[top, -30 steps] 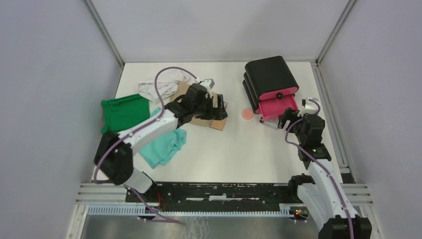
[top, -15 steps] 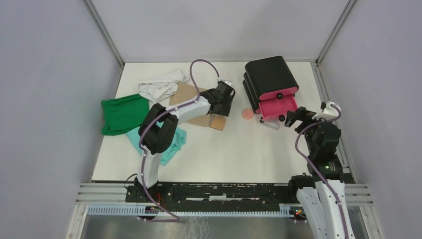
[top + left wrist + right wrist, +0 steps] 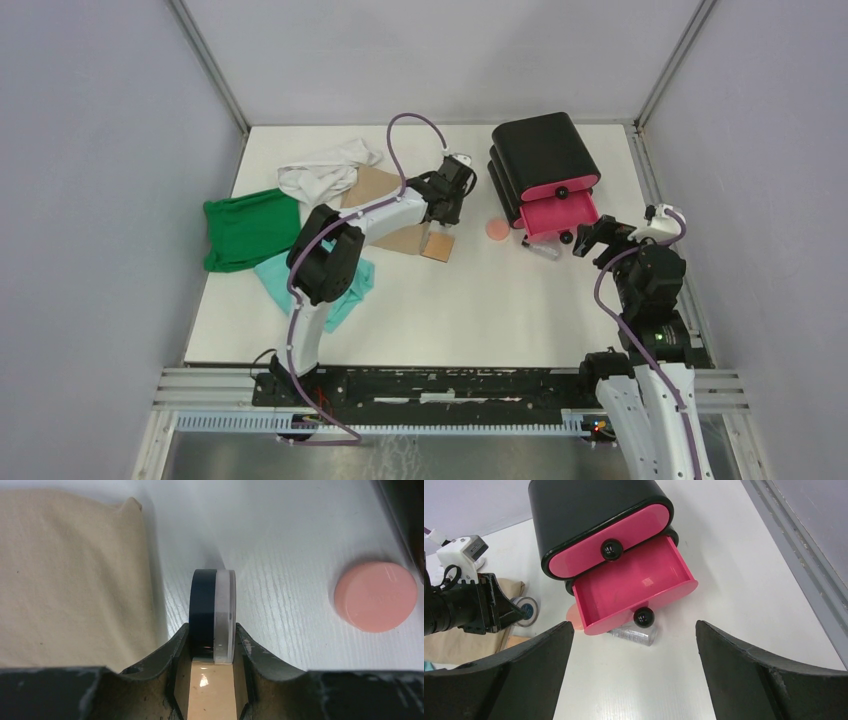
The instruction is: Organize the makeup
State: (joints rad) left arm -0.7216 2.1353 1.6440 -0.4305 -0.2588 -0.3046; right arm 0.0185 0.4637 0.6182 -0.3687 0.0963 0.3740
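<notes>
My left gripper (image 3: 447, 207) is shut on the small dark round jar (image 3: 212, 611), which stands on edge between both fingers, dark lid to the left and clear base to the right. Whether the jar touches the table I cannot tell. The salmon-pink round puff (image 3: 376, 596) lies flat to its right, also seen as the puff (image 3: 496, 229) beside the drawer. A tan square pad (image 3: 438, 246) sits just below the left gripper. The clear vial (image 3: 634, 633) lies under the lip of the open pink drawer (image 3: 634, 587). My right gripper (image 3: 633, 645) hangs open before the drawer, holding nothing.
The black box (image 3: 545, 150) with pink drawers stands at the back right, its lower drawer pulled out. Green cloth (image 3: 250, 228), teal cloth (image 3: 335, 290), white cloth (image 3: 320, 172) and tan cloth (image 3: 70, 580) cover the left half. A metal rail (image 3: 804, 565) borders the right edge.
The left arm came down beside the tan cloth and its jaws closed on the jar. The right gripper drew back from the drawer and opened wide.
</notes>
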